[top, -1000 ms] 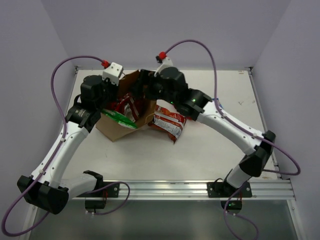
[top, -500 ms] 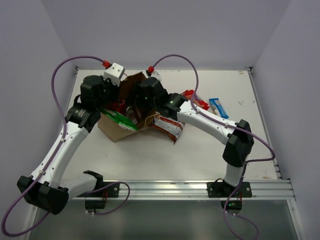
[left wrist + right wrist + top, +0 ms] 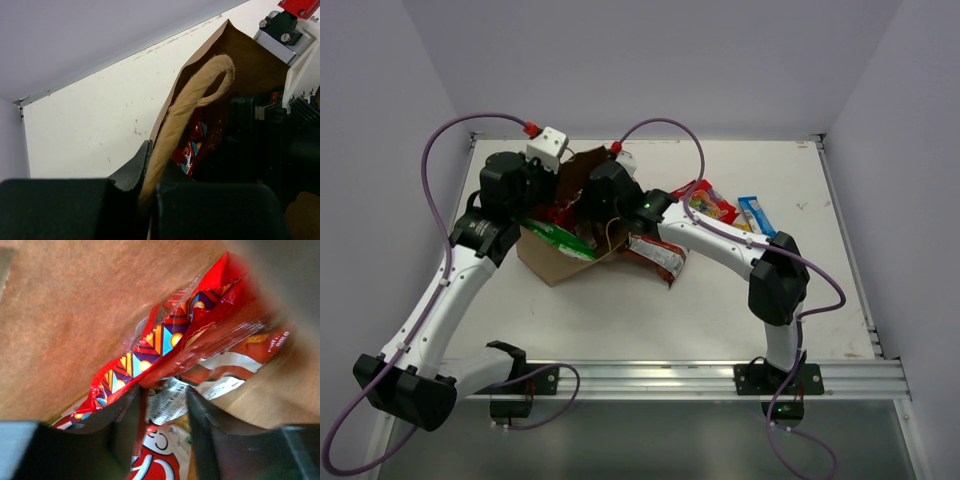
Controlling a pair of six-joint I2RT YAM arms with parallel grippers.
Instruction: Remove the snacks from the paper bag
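The brown paper bag lies tipped on the table with its mouth toward the right arm. My left gripper is shut on the bag's twisted paper handle and holds it up. A green chip bag pokes out of the mouth. My right gripper is deep inside the bag and open, its jaws on either side of a crumpled packet with a silver nutrition panel. Above that lies a red packet with coloured triangles. On the table lie a red-silver bag, a small red candy bag and a blue bar.
The right arm's elbow stands over the table's right half. The back wall runs close behind the bag, and a side wall borders the table at the left. A metal rail spans the near edge.
The right arm has pushed further left and deeper into the bag, and its jaws have narrowed around the packet. The candy bag and blue bar are now uncovered. The left gripper has not moved.
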